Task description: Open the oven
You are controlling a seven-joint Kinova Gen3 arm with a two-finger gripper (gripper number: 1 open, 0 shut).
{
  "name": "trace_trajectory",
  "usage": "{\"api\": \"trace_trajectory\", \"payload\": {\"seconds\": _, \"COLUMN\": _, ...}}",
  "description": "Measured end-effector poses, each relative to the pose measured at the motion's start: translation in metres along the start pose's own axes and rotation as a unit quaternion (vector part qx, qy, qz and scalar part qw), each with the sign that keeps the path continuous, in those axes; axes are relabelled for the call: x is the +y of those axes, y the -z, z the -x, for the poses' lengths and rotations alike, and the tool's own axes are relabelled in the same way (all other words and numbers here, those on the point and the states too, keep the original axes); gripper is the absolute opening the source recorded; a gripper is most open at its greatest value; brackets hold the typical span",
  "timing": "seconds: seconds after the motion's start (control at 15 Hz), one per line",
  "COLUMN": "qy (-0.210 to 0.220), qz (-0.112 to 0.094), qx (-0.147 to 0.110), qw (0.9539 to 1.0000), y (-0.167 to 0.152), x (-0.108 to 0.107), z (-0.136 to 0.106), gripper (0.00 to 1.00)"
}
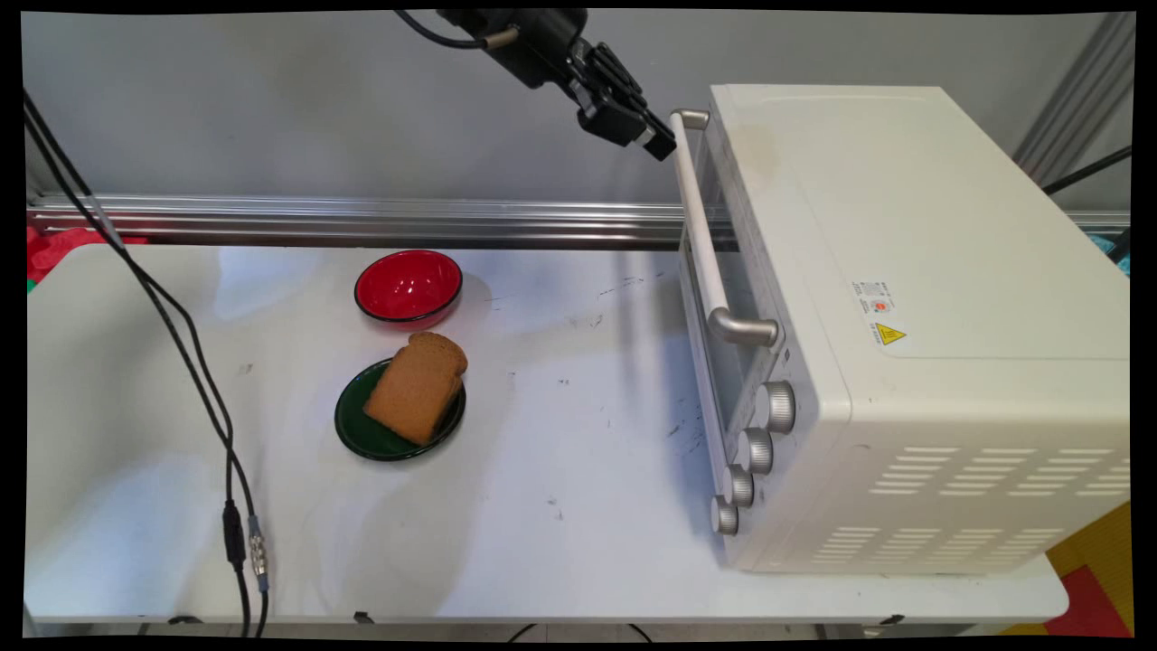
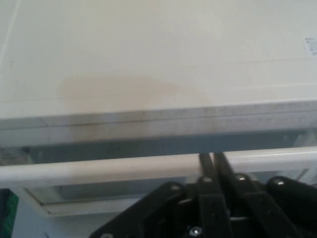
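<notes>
My black gripper [image 1: 664, 149] hangs high at the back, its tips right at the far end of the white handle [image 1: 700, 217] on the door of a cream toaster oven [image 1: 904, 271]. The oven door is closed. In the hand view the two fingers [image 2: 206, 166] stand pressed together, shut on nothing, in front of the handle bar [image 2: 99, 171], with the oven's top [image 2: 158, 59] beyond. Far from the gripper, a slice of brown bread [image 1: 416, 387] lies on a dark green plate [image 1: 362, 434].
A red bowl [image 1: 409, 286] stands behind the green plate. Black cables [image 1: 181, 362] hang down over the table's left side. The oven fills the table's right half, with several silver knobs [image 1: 755, 449] on its front. A metal rail [image 1: 362, 217] runs along the back.
</notes>
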Motion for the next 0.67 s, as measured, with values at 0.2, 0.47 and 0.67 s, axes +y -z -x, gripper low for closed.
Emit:
{"api": "trace_trajectory", "payload": {"seconds": 0.2, "qy": -0.006, "qz": 0.002, "qx": -0.005, "qw": 1.0, "y": -0.008, "x": 0.0, "z": -0.002, "gripper": 0.0}}
{"api": "trace_trajectory", "payload": {"seconds": 0.47, "qy": -0.011, "qz": 0.0, "qx": -0.009, "qw": 0.9999, "y": -0.026, "x": -0.001, "z": -0.007, "gripper": 0.0}}
{"api": "trace_trajectory", "payload": {"seconds": 0.67, "qy": -0.013, "qz": 0.001, "qx": -0.012, "qw": 0.9998, "y": -0.038, "x": 0.0, "z": -0.01, "gripper": 0.0}}
